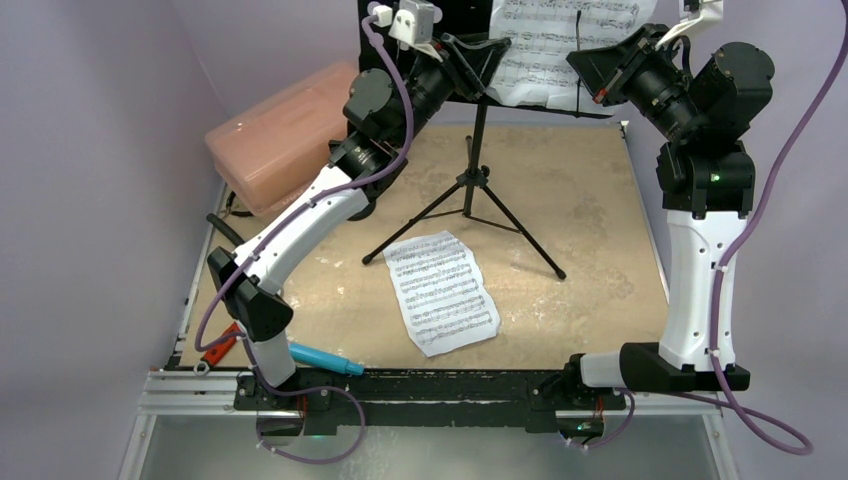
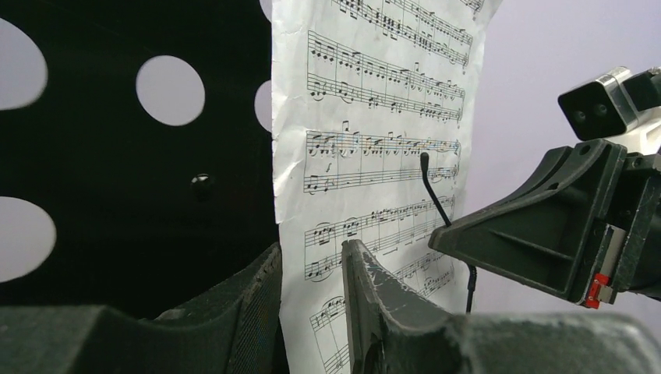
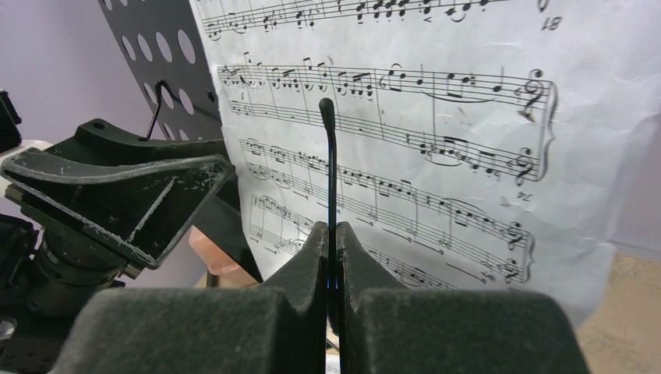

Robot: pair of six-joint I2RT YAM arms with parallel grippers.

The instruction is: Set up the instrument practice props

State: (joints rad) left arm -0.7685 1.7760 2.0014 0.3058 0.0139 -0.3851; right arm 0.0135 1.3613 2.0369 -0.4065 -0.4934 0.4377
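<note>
Seating the first page on the music stand is my reading of the step in hand

Right gripper (image 3: 331,234): clenched on the thin black retainer wire (image 3: 330,156), fingers flush, no gap. The wire stands in front of the upper sheet-music page (image 3: 436,156).

Left gripper (image 2: 312,257): released, jaws apart and straddling the lower left edge of that page. Nothing is pinched, as far as the wrist view shows.

The page rests upright against the perforated desk (image 2: 117,195), toward its right side.

Next move (judgement): the left jaws close lightly on the paper edge and square the page. Then the right lets the wire down onto it. Thin paper will buckle if pushed edge-on, so draw it rather than shove.

Still to do:
- The second page (image 1: 445,292) lies flat on the table (image 1: 600,220), just in front of the tripod legs (image 1: 470,195).
- The cyan-blue microphone (image 1: 325,358) lies at the near edge, beside the left arm's base.
- The mic stand is not made out.

Materials:
- Desk: rigid matte black panel with round holes.
- Pages: white, printed staves; the upper one is creased along its left edge.
- Wire: slender, with a rounded bulb tip.
- Gripper fingers: dark, rough and scuffed.
- Tripod: thin black tubes, splayed.
- Table top: tan and mottled.
- Pink translucent box (image 1: 280,140): behind the left arm, well apart from the work
</note>
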